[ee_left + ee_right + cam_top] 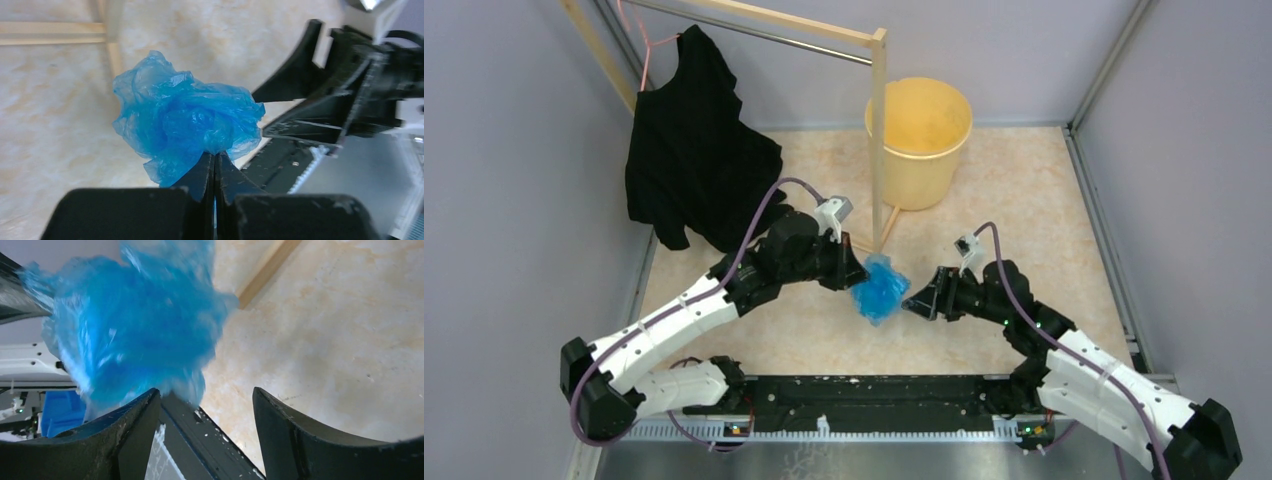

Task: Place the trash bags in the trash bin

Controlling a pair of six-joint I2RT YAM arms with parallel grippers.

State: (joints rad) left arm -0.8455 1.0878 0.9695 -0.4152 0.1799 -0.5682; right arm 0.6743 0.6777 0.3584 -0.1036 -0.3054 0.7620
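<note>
Our left fingers pinch a fold of the crumpled blue trash bag over the surface; our right fingers stand spread just beside it. We judge the carry comes next: swing it past the rack post, over the trash bin at the far edge.

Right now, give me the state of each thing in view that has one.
trash bag, crumpled, pinched in the left end effector
left end effector, shut on the trash bag
right end effector, open, beside the trash bag, not gripping it
trash bin, upright, open-topped, no bag visible inside
black shirt, hanging on the wooden rack
wooden rack, standing upright
</note>
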